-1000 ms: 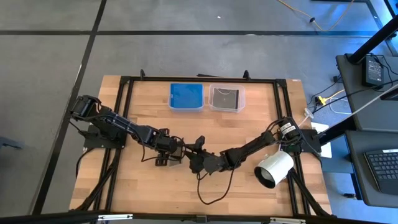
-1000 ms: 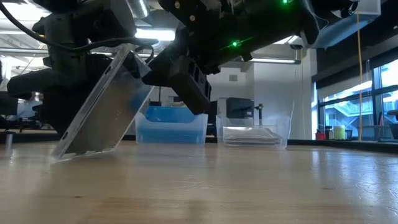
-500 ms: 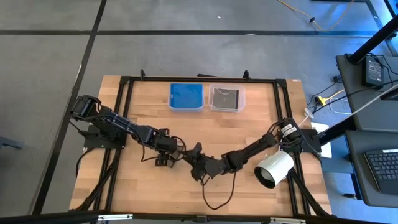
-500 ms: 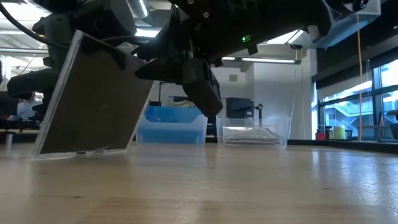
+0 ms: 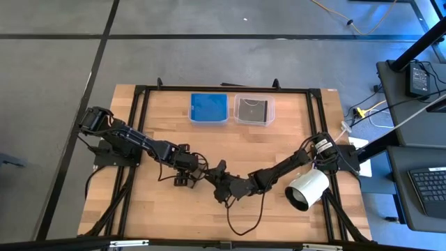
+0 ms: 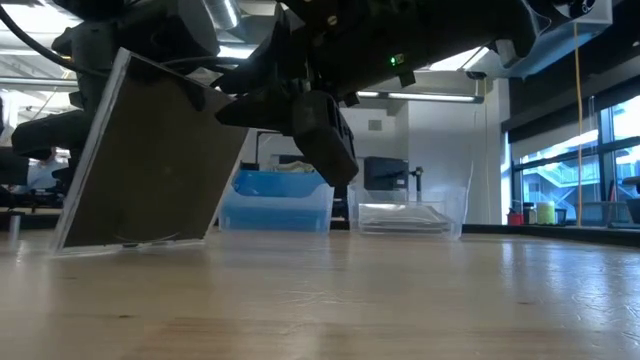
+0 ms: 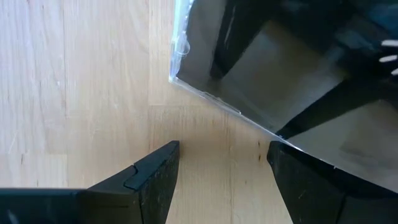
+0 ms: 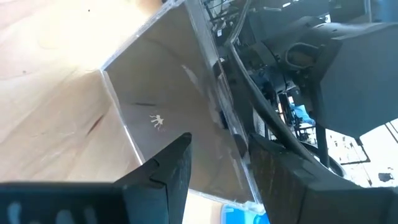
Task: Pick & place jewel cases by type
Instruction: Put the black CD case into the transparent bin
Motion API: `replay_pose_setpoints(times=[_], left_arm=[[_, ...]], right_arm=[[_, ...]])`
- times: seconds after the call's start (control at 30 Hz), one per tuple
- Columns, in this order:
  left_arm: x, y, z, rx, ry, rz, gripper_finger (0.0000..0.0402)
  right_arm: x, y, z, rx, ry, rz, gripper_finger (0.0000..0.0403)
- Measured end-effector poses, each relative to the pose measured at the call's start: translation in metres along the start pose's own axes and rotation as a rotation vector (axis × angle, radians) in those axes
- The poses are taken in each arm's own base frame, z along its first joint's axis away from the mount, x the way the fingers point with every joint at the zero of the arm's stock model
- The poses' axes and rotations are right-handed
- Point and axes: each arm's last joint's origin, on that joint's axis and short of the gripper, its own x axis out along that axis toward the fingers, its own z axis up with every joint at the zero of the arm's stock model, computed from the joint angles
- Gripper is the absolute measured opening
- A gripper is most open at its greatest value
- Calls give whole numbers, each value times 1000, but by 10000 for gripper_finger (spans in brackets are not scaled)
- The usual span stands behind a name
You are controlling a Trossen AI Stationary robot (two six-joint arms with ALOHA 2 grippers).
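Right gripper (image 8: 221, 140): pinched on the raised edge of the dark jewel case (image 6: 150, 160), one finger on each face. Left gripper (image 7: 224, 146): spread, holding nothing, just beside the same case, bare wood between its fingers. Case at the near middle of the table (image 5: 279, 139), between the two grippers, tilted up with its lower edge on the wood and its top corner in the right gripper's hold. Probably the lift-off stage of a pick, with the case tipped up off its flat side so that a pinch across the thin faces can work. To do it well: check that the pinch sits deep enough on the edge, not on the very corner, since smooth plastic will likely pivot or slip out of a shallow hold. Lift straight up first until the lower edge clears the wood, then swing. Draw the left gripper back toward the left before any sideways travel, to avoid clipping the case or the other arm at such close quarters. Then carry far across the table to the clear tub (image 5: 237, 120), already holding a dark case and so likely the right home by type, not to the blue tub (image 5: 192, 109) at its left. Lower flat and low into the tub before letting go. Give the white cylinder (image 5: 306, 188) at the near right a wide berth.
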Motion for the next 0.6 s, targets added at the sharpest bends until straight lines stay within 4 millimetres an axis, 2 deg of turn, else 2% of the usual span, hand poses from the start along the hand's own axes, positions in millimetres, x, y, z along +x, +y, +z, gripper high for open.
replay_pose_setpoints(times=[0.6], left_arm=[[0,0,0,0,-1,0,246]], right_arm=[[4,-2,-5,-111,14,-3,163]])
